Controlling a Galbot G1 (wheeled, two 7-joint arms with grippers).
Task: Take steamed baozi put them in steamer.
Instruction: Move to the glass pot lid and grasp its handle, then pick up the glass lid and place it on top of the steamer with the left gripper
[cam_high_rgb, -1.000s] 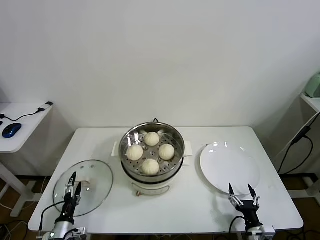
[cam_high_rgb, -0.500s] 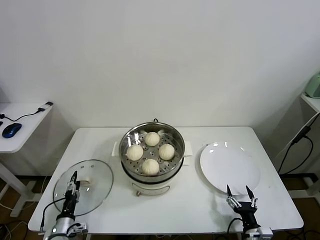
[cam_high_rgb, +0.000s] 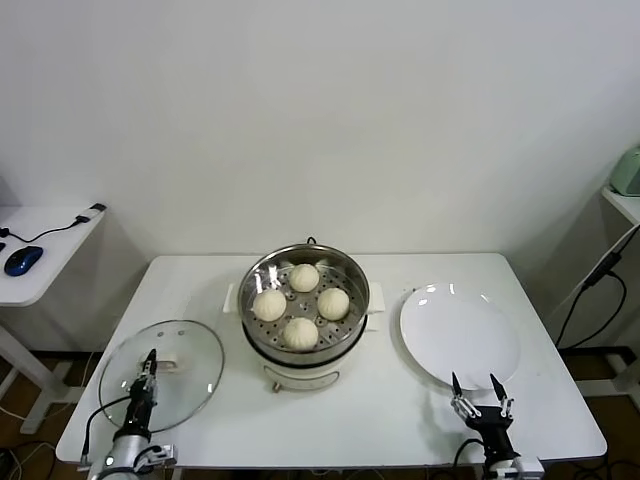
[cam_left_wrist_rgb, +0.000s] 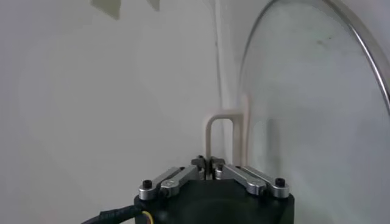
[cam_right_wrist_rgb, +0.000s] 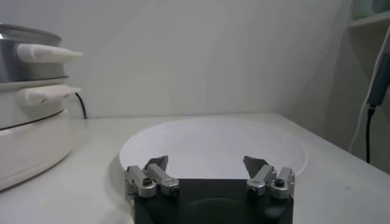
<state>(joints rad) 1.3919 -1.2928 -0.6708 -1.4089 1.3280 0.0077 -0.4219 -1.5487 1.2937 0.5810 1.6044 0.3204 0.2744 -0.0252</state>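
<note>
The steamer (cam_high_rgb: 361, 290) stands mid-table with four cream-white baozi on its perforated tray: one at the back (cam_high_rgb: 304, 277), one on the left (cam_high_rgb: 269, 304), one on the right (cam_high_rgb: 333, 302) and one at the front (cam_high_rgb: 300, 332). My left gripper (cam_high_rgb: 146, 382) is shut and empty, low at the front left over the middle of the glass lid (cam_high_rgb: 185, 350). In the left wrist view the gripper (cam_left_wrist_rgb: 211, 163) points at the lid's white handle (cam_left_wrist_rgb: 220, 128). My right gripper (cam_high_rgb: 475, 390) is open and empty at the front right, just before the white plate (cam_high_rgb: 460, 335); it also shows in the right wrist view (cam_right_wrist_rgb: 206, 165).
The white plate (cam_right_wrist_rgb: 213, 143) is bare, right of the steamer (cam_right_wrist_rgb: 24, 122). The glass lid (cam_left_wrist_rgb: 317, 109) lies flat at the front left. A side table with a blue mouse (cam_high_rgb: 22, 260) stands at the far left. Cables hang at the right.
The right gripper has drawn back toward the table's front edge. The left gripper's fingers have closed. The glass lid has shifted slightly to the left.
</note>
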